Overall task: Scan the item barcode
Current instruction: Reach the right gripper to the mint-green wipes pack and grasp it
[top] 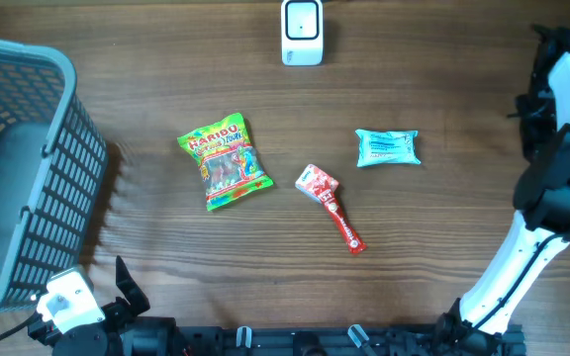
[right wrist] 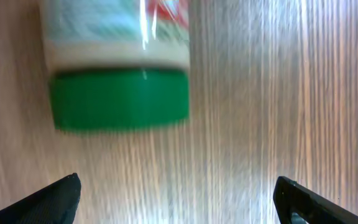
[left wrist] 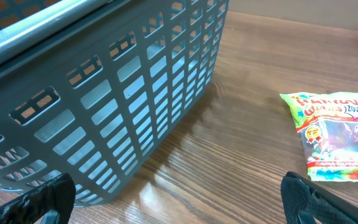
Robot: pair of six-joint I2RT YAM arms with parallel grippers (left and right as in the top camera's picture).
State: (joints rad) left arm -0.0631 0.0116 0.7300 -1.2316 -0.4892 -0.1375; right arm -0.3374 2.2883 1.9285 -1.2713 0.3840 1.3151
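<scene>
A white bottle with a green cap (right wrist: 118, 93) lies blurred on the wood in the right wrist view, just beyond my right gripper (right wrist: 179, 202), which is open with nothing between its fingers. In the overhead view this bottle is hidden, and the right arm (top: 560, 148) stands at the table's right edge. No barcode shows on it. The white scanner (top: 302, 32) sits at the back middle. My left gripper (left wrist: 176, 208) is open and empty at the front left, beside the basket.
A grey slatted basket (top: 28, 158) fills the left side, with its wall (left wrist: 117, 93) close ahead of the left gripper. A Haribo bag (top: 225, 161), a red candy pack (top: 330, 206) and a light blue packet (top: 388, 147) lie mid-table.
</scene>
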